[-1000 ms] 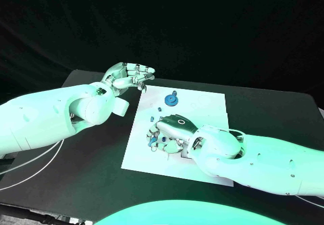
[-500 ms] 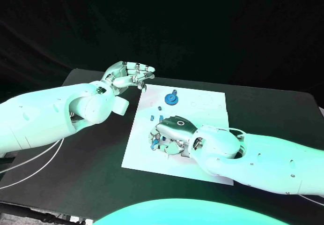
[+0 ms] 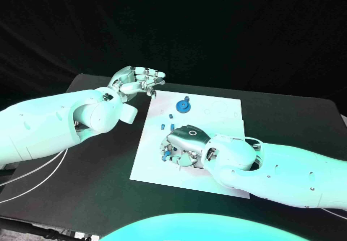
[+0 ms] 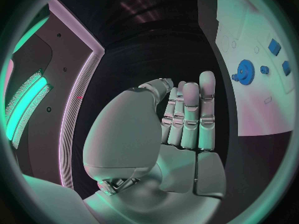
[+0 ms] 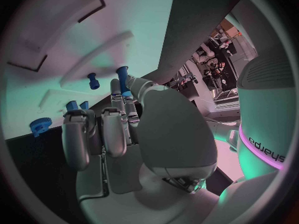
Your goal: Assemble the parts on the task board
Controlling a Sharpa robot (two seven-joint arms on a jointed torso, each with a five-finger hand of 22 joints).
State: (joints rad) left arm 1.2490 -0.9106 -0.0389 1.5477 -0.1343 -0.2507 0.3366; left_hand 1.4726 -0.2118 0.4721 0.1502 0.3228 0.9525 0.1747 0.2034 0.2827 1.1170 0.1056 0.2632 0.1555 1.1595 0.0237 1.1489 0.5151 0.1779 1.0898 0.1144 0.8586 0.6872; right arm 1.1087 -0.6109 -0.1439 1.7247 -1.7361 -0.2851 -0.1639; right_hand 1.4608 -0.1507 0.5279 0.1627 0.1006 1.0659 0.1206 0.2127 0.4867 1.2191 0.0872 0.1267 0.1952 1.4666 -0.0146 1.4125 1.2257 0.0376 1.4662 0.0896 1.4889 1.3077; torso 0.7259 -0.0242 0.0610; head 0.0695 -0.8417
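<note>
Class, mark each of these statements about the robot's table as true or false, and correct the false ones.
1. The left hand holds a blue part. False: its fingers are curled with nothing in them, off the far left corner of the task board.
2. The right hand is over the task board. True.
3. A blue gear lies on the board, beyond the right hand. True.
4. The task board lies on a white table. False: the table is black.
5. The right hand's fingers touch a blue part. True.
</note>
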